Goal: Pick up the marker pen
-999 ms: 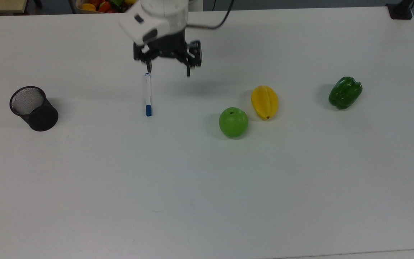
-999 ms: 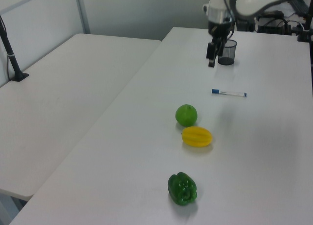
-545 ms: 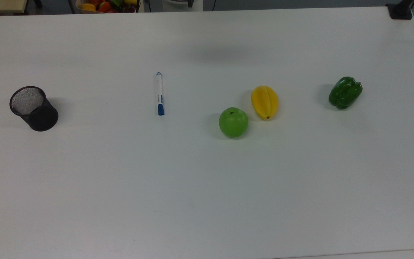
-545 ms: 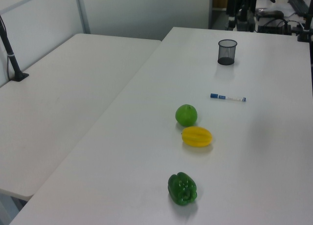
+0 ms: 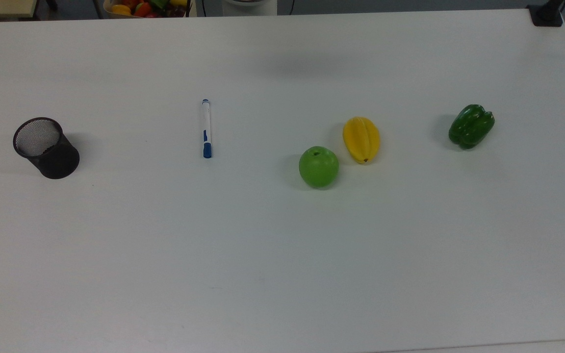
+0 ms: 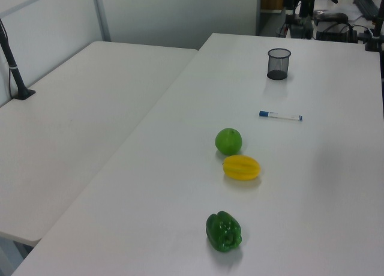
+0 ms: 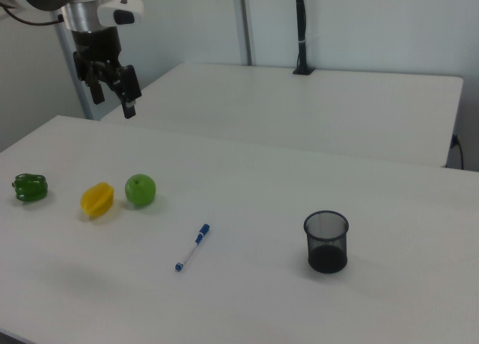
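- Marker pen (image 5: 206,128) flat on table (image 5: 282,255), between mesh cup (image 5: 46,147) and apple (image 5: 318,166), touching neither.
- Gripper (image 7: 111,90) raised well above pen, fingers apart, empty.

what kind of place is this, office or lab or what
Most likely a robotics lab or test room. A robot arm's gripper hangs open above a plain white table where a marker pen, a black mesh cup and an apple are spread apart like test props.
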`<act>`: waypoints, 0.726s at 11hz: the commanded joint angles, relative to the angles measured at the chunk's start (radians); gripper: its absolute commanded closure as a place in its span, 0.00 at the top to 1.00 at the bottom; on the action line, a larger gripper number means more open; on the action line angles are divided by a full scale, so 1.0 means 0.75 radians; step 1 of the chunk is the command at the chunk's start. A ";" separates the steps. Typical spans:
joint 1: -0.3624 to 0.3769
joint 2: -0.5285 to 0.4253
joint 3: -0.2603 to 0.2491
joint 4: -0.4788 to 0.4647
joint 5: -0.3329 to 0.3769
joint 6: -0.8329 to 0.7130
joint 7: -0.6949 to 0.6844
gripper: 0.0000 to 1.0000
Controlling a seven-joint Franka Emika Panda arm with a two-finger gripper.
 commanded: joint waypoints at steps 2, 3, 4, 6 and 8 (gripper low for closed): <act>0.032 -0.019 -0.041 -0.108 -0.023 0.233 -0.215 1.00; 0.040 -0.019 -0.043 -0.119 -0.045 0.241 -0.204 1.00; 0.048 -0.029 -0.043 -0.137 -0.054 0.244 -0.196 1.00; 0.054 -0.036 -0.043 -0.141 -0.054 0.240 -0.198 1.00; 0.056 -0.032 -0.043 -0.141 -0.054 0.242 -0.198 1.00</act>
